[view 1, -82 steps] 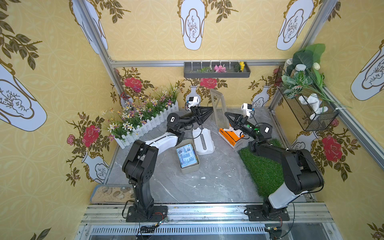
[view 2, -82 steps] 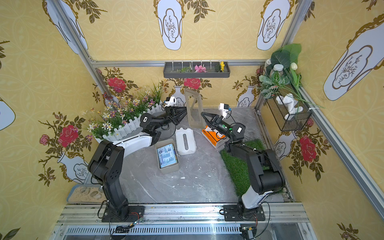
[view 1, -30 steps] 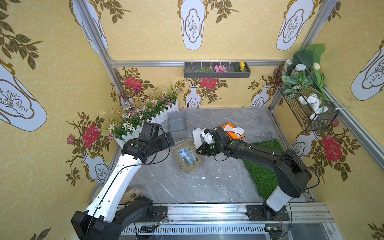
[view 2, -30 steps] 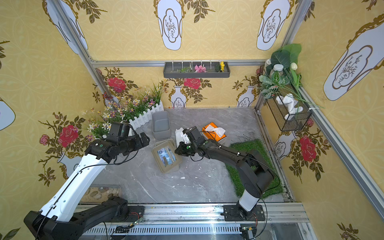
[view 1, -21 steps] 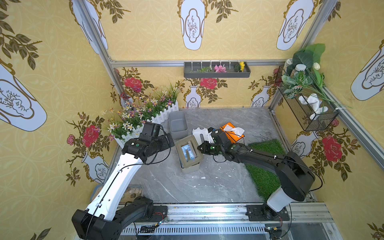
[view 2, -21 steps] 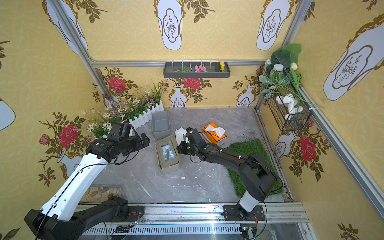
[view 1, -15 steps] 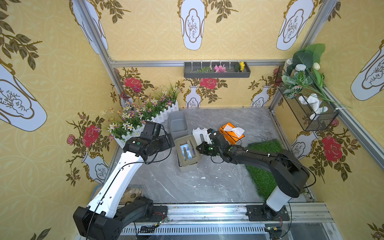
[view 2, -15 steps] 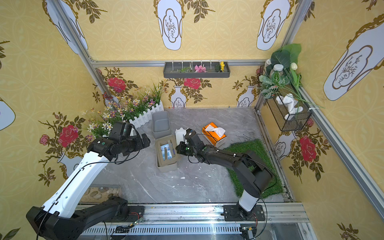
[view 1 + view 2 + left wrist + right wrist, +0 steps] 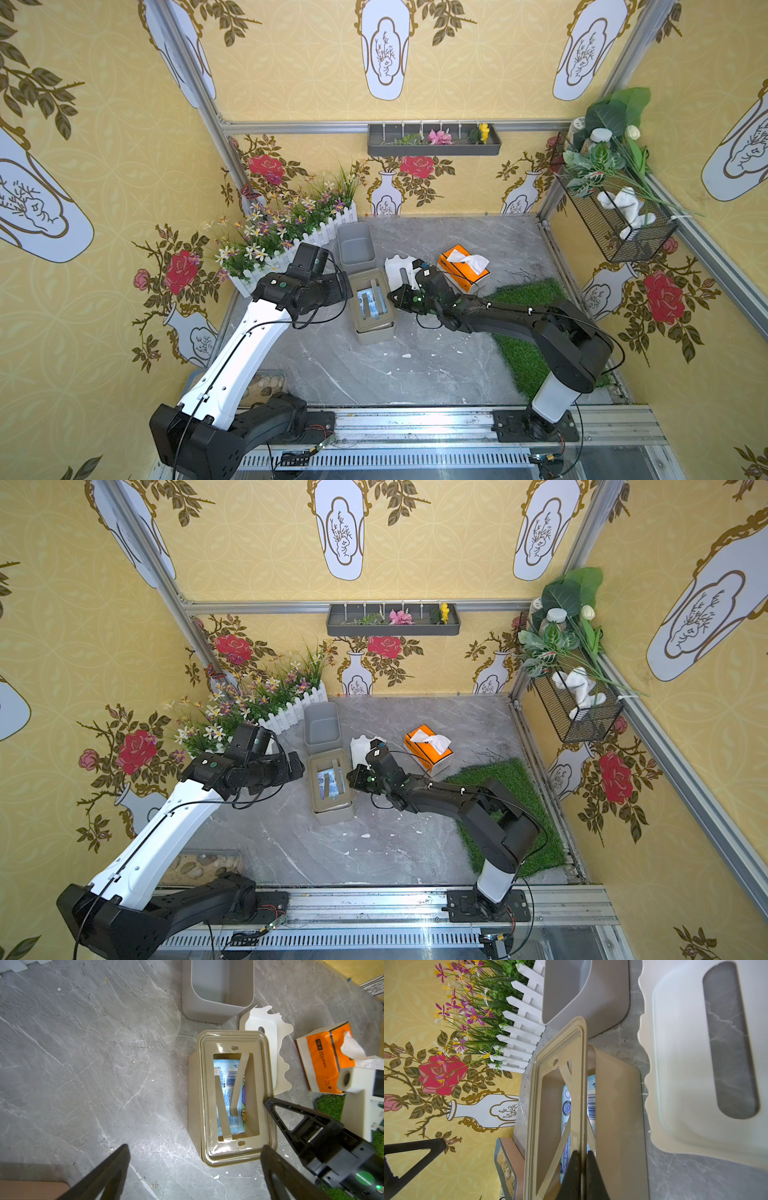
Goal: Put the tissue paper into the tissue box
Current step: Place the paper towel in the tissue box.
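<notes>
The khaki tissue box [image 9: 376, 332] [image 9: 334, 814] stands mid-table, topped by a frame lid with openings. The blue-wrapped tissue paper [image 9: 371, 302] [image 9: 327, 784] [image 9: 227, 1082] lies inside, seen through the lid. My right gripper [image 9: 393, 296] [image 9: 352, 780] [image 9: 582, 1154] is shut on the lid's right rim [image 9: 583, 1088]. In the right wrist view a thin gap shows between that rim and the box wall. My left gripper [image 9: 347, 291] [image 9: 298, 766] [image 9: 194, 1147] hangs open over the box's left side, holding nothing.
An empty grey bin [image 9: 355, 249] stands behind the box, by the white flower fence [image 9: 291, 249]. A white scalloped lid with a slot [image 9: 400, 268] and an orange tissue pack [image 9: 463, 270] lie to the right. A grass mat [image 9: 532, 316] covers the right side.
The lid has turned from skewed to nearly in line with the tissue box, with the right gripper shut at its right rim. The left arm has hardly moved.
</notes>
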### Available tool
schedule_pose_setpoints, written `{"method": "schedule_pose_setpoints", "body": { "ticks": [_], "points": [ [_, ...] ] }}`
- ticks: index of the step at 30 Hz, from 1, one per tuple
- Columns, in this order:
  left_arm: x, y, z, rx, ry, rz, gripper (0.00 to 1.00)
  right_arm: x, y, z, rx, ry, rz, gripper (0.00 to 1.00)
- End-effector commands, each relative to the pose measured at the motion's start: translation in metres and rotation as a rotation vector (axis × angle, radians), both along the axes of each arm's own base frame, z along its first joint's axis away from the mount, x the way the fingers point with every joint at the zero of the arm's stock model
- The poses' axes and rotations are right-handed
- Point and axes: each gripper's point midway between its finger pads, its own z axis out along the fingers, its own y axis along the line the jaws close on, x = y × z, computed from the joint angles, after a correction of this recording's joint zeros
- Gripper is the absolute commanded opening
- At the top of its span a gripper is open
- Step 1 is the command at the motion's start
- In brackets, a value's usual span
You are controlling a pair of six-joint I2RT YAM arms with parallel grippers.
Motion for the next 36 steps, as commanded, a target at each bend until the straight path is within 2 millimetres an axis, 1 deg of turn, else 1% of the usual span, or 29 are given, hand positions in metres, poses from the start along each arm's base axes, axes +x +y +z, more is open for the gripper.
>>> {"method": "schedule_pose_setpoints", "body": {
  "ticks": [1,3,8,10,16,22,26,30,36],
  "points": [
    [-0.004,0.002,-0.009,0.031,0.034,-0.007,0.99,-0.003,-0.008,-0.005,-0.05,0.002,-0.052,0.0],
    [-0.005,0.003,-0.012,0.037,0.045,-0.011,0.98,-0.006,-0.009,-0.008,-0.07,0.005,-0.058,0.0],
    [-0.008,0.002,-0.019,0.045,0.07,-0.023,0.97,-0.014,-0.01,-0.022,-0.089,0.016,-0.085,0.0],
    [-0.009,0.002,-0.022,0.046,0.082,-0.029,0.97,-0.014,-0.012,-0.028,-0.089,0.019,-0.103,0.0],
    [-0.011,0.001,-0.03,0.064,0.112,-0.051,0.96,-0.013,-0.013,-0.033,-0.102,0.01,-0.13,0.0],
    [-0.02,0.0,-0.052,0.111,0.205,-0.091,0.95,-0.014,-0.012,-0.042,-0.112,0.031,-0.141,0.0],
    [-0.022,-0.003,-0.063,0.118,0.244,-0.108,0.94,-0.016,-0.012,-0.051,-0.121,0.055,-0.144,0.0],
    [-0.021,-0.002,-0.074,0.138,0.28,-0.111,0.93,-0.019,-0.013,-0.056,-0.14,0.07,-0.143,0.0],
    [-0.013,-0.004,-0.088,0.153,0.303,-0.113,0.91,-0.024,-0.017,-0.062,-0.173,0.09,-0.147,0.01]
  ]
}}
